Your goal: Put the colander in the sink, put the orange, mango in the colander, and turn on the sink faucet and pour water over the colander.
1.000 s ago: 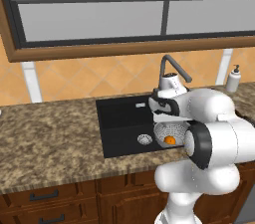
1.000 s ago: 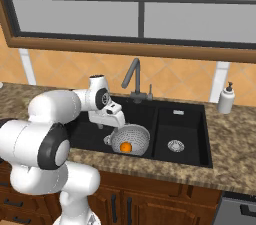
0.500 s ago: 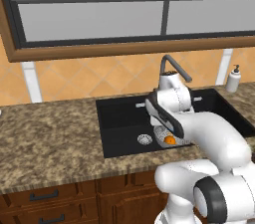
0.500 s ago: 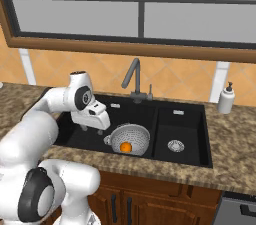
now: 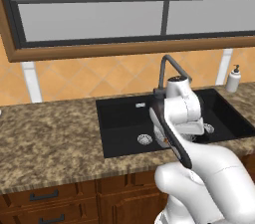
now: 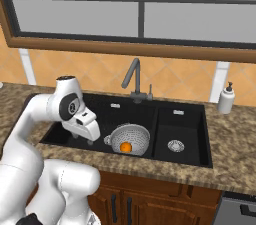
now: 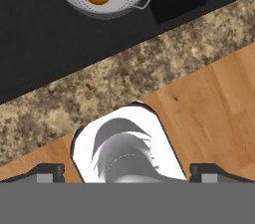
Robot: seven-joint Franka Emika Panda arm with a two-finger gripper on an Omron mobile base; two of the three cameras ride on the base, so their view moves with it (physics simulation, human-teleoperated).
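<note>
— The pincer (image 6: 89, 138)?
— Jaws wide, empty, swung left off the colander (image 6: 128, 140) since a second ago.
— The fruit?
— The orange (image 6: 126, 146) sits in the colander in the sink's (image 6: 190, 158) left basin. Mango likely next; faucet (image 6: 133, 79) untouched.

Colander (image 6: 130, 139) with orange (image 6: 126, 146) fills the right part of the left basin of the sink (image 6: 187, 156); right basin open down to its drain (image 6: 175, 145). Faucet (image 6: 134, 80) rises behind the divider; soap bottle (image 6: 226, 98) on the counter (image 6: 235, 169), far right.
</note>
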